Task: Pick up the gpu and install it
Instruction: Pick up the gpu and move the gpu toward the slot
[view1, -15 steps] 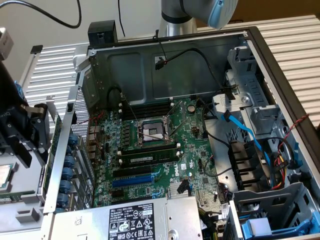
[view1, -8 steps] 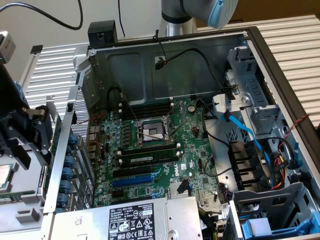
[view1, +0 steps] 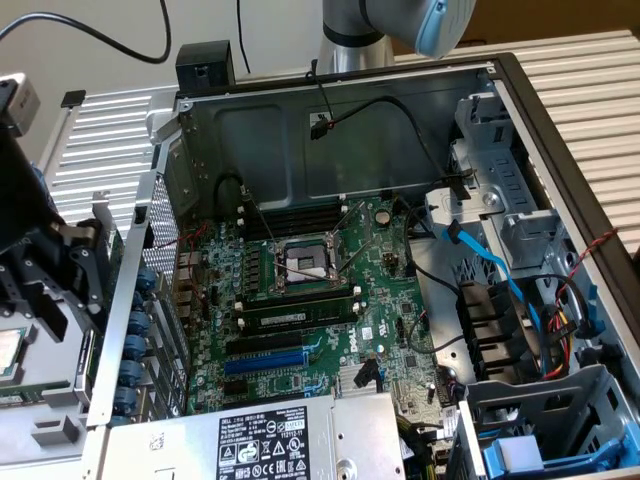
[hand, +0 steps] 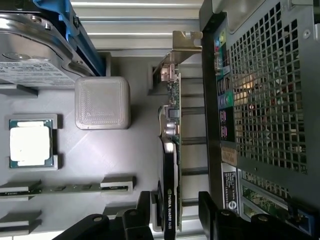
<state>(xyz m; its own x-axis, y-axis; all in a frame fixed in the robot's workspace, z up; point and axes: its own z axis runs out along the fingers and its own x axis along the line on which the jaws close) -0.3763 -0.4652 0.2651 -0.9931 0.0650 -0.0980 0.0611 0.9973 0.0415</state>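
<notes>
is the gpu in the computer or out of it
Out. The gpu stands on edge on the grey tray beside the case; the board's blue slot is bare.

Gpu (hand: 170, 150) edge-on: fan face hidden, end nearest gripper (hand: 177, 200) cut off by picture edge. Hard drive (hand: 30, 45) cropped, label print illegible. Power supply (view1: 270, 440) cut off at exterior view's lower edge, label text too small to read. Robot arm (view1: 390, 25) cropped at upper edge above computer case (view1: 260, 130).
</notes>
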